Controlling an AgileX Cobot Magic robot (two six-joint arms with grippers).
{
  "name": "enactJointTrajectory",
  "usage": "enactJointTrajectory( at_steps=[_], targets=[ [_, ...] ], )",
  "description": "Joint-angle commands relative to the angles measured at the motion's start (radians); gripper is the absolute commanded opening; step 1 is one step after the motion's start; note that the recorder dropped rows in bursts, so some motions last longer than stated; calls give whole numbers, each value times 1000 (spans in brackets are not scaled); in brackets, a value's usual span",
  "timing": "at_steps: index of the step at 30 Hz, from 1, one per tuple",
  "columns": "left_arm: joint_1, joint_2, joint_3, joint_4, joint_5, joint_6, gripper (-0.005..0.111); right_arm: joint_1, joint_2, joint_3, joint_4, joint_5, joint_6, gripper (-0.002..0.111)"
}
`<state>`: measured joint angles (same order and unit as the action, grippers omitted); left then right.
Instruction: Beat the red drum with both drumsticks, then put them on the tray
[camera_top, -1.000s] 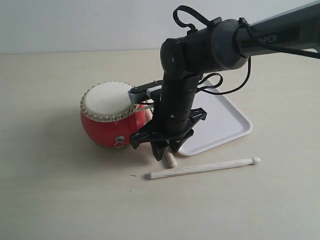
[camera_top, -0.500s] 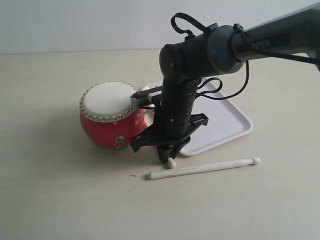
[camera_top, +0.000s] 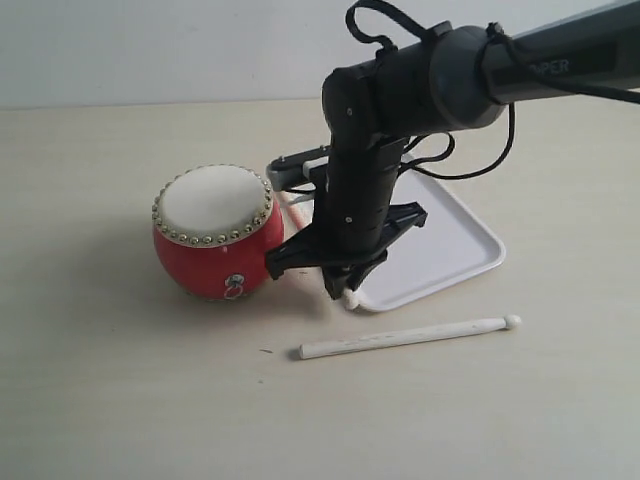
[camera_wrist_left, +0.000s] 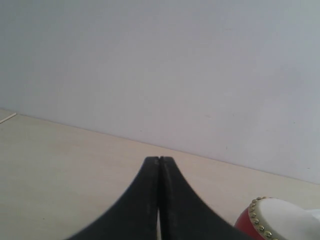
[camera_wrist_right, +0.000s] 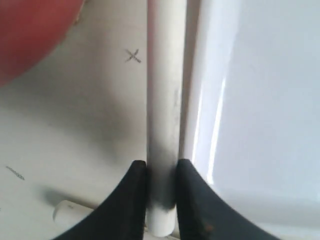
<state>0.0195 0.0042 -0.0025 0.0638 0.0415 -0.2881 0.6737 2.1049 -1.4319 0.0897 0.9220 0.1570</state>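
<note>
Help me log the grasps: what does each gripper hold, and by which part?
The right gripper pinches one drumstick close to its end, a short stub poking out in front of the jaws. The left gripper is shut on nothing visible.

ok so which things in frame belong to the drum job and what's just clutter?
Job: red drum, held drumstick, loose drumstick, tray.
Not job: table itself, pencil cross on it, wall. No stray objects visible.
</note>
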Motion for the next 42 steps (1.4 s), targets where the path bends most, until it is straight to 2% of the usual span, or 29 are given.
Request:
enactJointTrajectory(
  at_steps=[1,17,33,38,42],
  targets=[
    [4,-4,2,3,-12,-3,0,1,-61,-3,-22,-13,13,0],
    [4,-4,2,3,-12,-3,0,-1,-336,10,-22,-32,-81,0],
    [4,-4,2,3,-41,-11,0,-1,-717,298,-12,-148,-102,0],
    [4,-4,2,-64,-125,-341,0,-1,-801,363,8,-153,-107,0],
    [4,-4,2,-64,-248,-364,0,-1,-854,398,10,-160,-107,0]
  ],
)
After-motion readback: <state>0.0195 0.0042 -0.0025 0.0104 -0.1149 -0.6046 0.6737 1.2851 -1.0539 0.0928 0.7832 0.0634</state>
